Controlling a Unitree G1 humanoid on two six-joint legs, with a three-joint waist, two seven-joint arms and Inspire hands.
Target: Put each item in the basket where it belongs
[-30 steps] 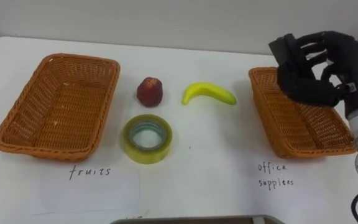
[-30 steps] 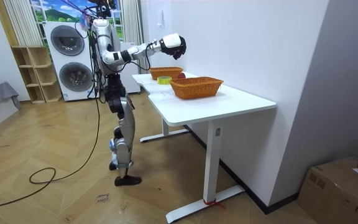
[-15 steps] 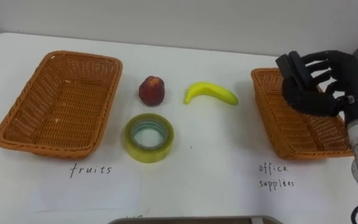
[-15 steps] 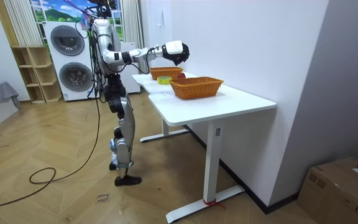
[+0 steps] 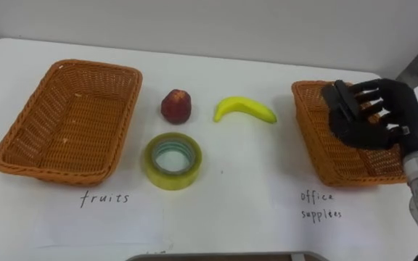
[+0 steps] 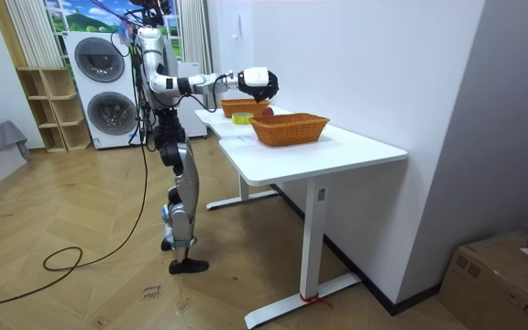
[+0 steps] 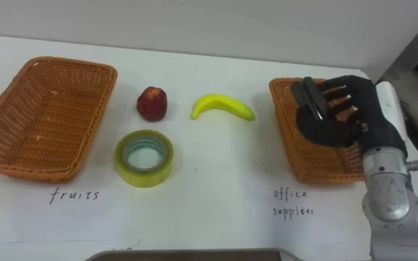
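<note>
White desk point(image 5: 252, 188) has open surface between banana point(image 5: 244, 109) and office basket point(image 5: 309, 138); right robot hand point(image 5: 383, 119) hovers over that basket's left half, curled round a dark object point(image 5: 337, 101).

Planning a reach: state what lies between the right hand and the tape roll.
Left eye view: between right hand and tape roll, only the right basket's wall and bare table; banana lies farther back.

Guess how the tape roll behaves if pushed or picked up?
Tape roll lies flat, hole up, so a push likely slides it, not rolls it. The thick ring looks stiff, probably light. Its glossy side may slip; set on edge it could roll.
</note>
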